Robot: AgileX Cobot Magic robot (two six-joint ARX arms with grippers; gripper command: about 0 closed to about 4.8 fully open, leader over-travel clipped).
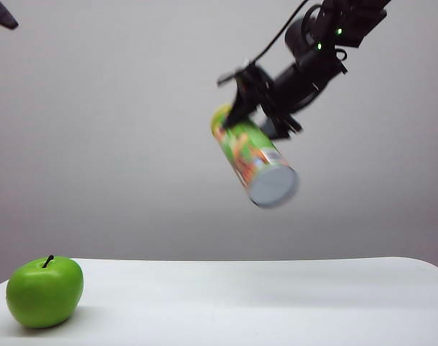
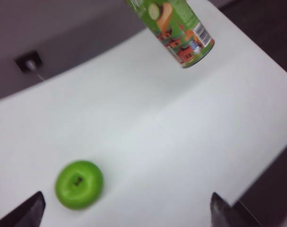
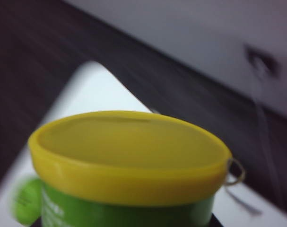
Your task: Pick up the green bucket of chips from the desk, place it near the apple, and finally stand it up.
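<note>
The green bucket of chips point(image 1: 255, 155) hangs tilted high above the desk point(image 1: 276, 303), silver base facing down and toward the camera. My right gripper point(image 1: 251, 108) is shut on its upper end, near the yellow lid point(image 3: 129, 156), which fills the right wrist view. The apple point(image 1: 45, 292) sits on the desk at the near left, well apart from the can. My left gripper point(image 2: 126, 196) is open and empty, high above the desk, with the apple point(image 2: 79, 184) below it near one fingertip point(image 2: 37, 203). The can point(image 2: 178, 28) shows farther off in that view.
The desk's rounded edge point(image 2: 275, 156) drops off to dark floor. A small dark fitting with a thin cable point(image 2: 29, 61) lies beyond the desk's far side. A dark tip of the left arm point(image 1: 1, 14) shows at the exterior view's upper left corner.
</note>
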